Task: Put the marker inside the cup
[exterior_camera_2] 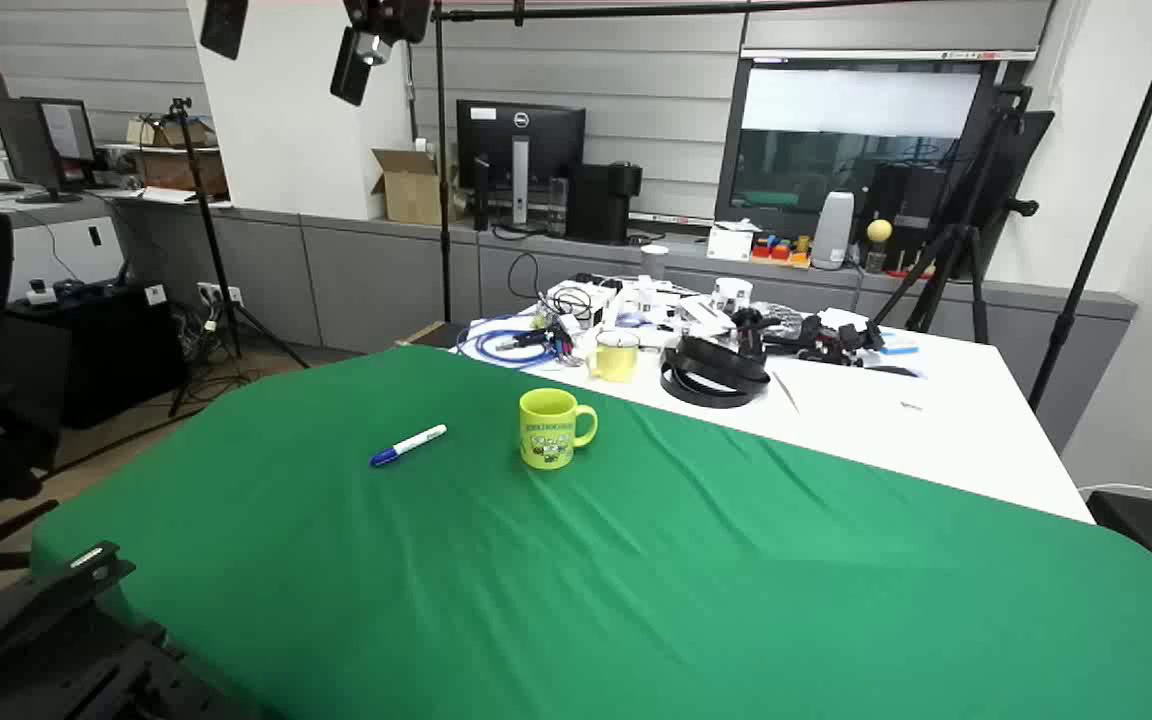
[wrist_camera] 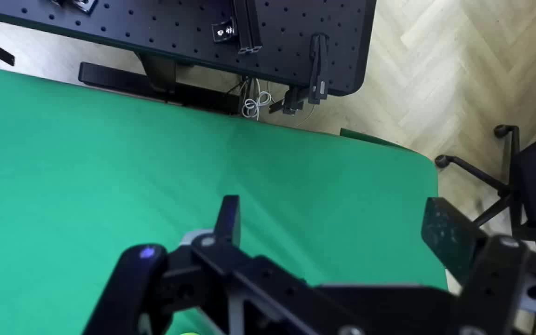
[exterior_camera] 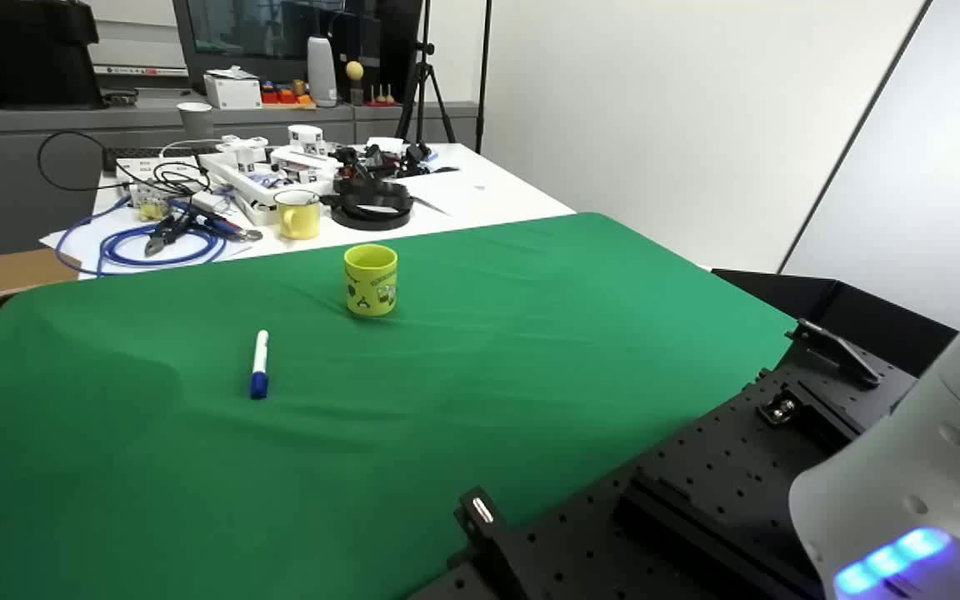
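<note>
The white marker (exterior_camera: 260, 364) with a dark blue cap end lies on the green cloth, and it also shows in an exterior view (exterior_camera_2: 409, 446). The yellow-green cup (exterior_camera: 371, 281) stands upright beside it, apart from it. Its handle shows in an exterior view where the cup (exterior_camera_2: 548, 430) has dark markings. In the wrist view only a sliver of yellow-green (wrist_camera: 189, 333) shows at the bottom edge; the marker is hidden there. My gripper (wrist_camera: 333, 223) is open and empty, its fingers wide apart. In an exterior view the gripper (exterior_camera_2: 286, 58) hangs high above the table.
The green cloth (exterior_camera: 488, 375) covers the table. Behind it, a white tabletop (exterior_camera_2: 876, 430) holds cables, tools, a black strap roll (exterior_camera: 372, 200) and a yellow mug (exterior_camera: 297, 215). A black perforated base plate (wrist_camera: 179, 28) lies beyond the cloth's edge.
</note>
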